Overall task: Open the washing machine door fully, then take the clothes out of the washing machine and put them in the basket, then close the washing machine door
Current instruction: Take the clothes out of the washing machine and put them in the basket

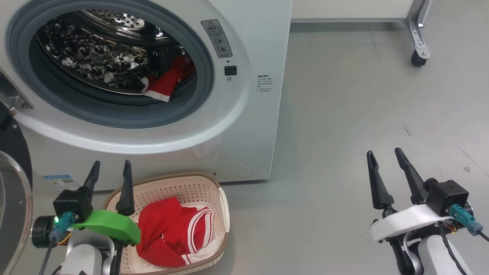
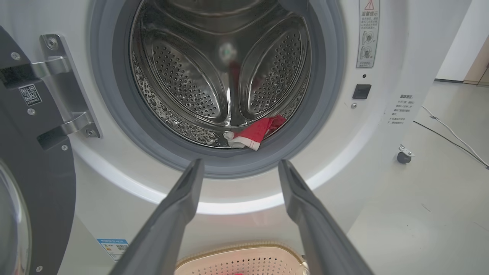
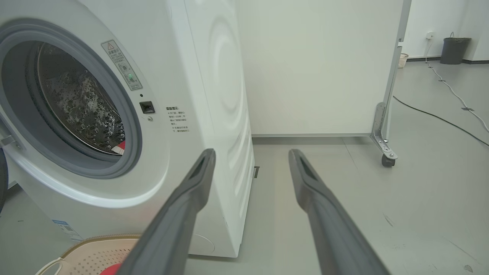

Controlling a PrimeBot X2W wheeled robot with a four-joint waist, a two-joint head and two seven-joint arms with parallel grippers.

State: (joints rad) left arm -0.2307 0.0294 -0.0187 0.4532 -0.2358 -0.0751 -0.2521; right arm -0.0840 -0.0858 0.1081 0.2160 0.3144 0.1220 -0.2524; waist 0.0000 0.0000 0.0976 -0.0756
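Note:
The washing machine point(image 1: 259, 126) stands with its round port uncovered, and its door point(image 1: 11, 191) hangs swung out at the far left. A red garment with white trim point(image 1: 166, 78) lies at the drum's lower right, also seen in the left wrist view point(image 2: 254, 133). More red clothes point(image 1: 172, 233) lie in the cream basket point(image 1: 223, 206) on the floor before the machine. My left gripper point(image 1: 110, 170) is open and empty, above the basket's left rim, facing the port point(image 2: 237, 168). My right gripper point(image 1: 386, 156) is open and empty over bare floor to the machine's right point(image 3: 250, 156).
Grey floor point(image 1: 363, 114) spreads to the right of the machine. A white panel on a castor point(image 1: 418, 57) stands at the back right. A cable point(image 3: 439, 118) runs along the floor further off, with a dark bin point(image 3: 454, 49) by the far wall.

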